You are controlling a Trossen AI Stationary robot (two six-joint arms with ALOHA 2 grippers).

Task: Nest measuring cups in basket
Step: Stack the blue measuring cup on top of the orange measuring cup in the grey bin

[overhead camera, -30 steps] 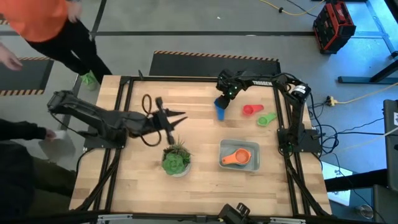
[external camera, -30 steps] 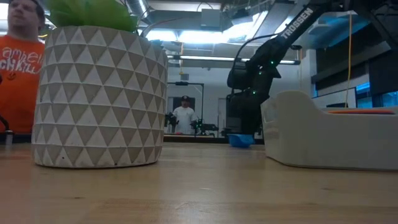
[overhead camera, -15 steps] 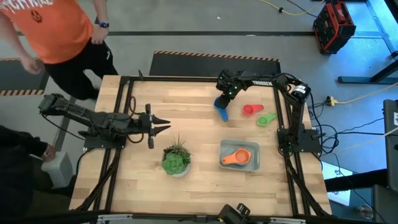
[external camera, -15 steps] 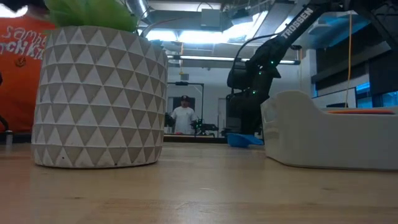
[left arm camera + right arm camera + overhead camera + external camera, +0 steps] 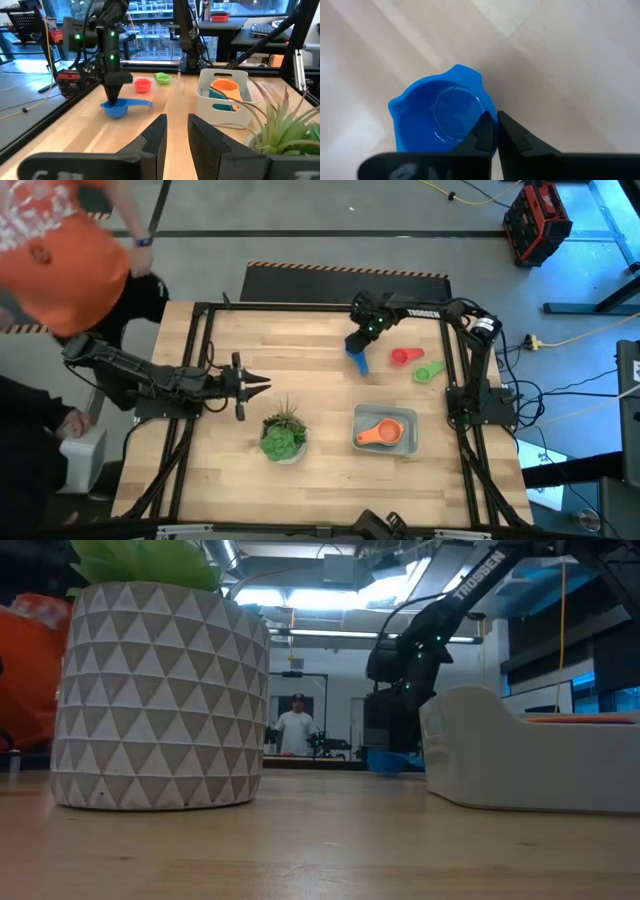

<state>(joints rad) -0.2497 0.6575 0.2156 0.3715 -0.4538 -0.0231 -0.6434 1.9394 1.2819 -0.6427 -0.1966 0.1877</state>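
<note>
A blue measuring cup (image 5: 356, 360) stands on the table at the far right, and my right gripper (image 5: 358, 346) is shut on it from above. Beside it lie a red cup (image 5: 400, 357) and a green cup (image 5: 430, 370). The greyish basket (image 5: 407, 442) nearer the front holds an orange cup (image 5: 378, 433) on top of a teal one (image 5: 222, 106). My left gripper (image 5: 262, 383) hovers level at the table's left, pointing right. Its fingers stand a narrow gap apart (image 5: 177, 134) with nothing between them. My right gripper pinches the blue cup's bowl wall at the rim (image 5: 489, 109), one finger inside the bowl and one outside. The fingers come steeply from above. The cup sits upright with its base on the table, and its handle (image 5: 142, 103) sticks out sideways.
A spiky green plant in a white patterned pot (image 5: 283, 438) stands near the middle front, just right of my left gripper. A person in an orange shirt (image 5: 60, 250) moves beyond the table's far left corner. Bare wood lies between the plant and the basket.
My left gripper has drawn back toward the table's left edge, sunk lower and rolled about its own axis, ending level. My right gripper has stayed over the blue cup. The person in orange has moved along the far left.
</note>
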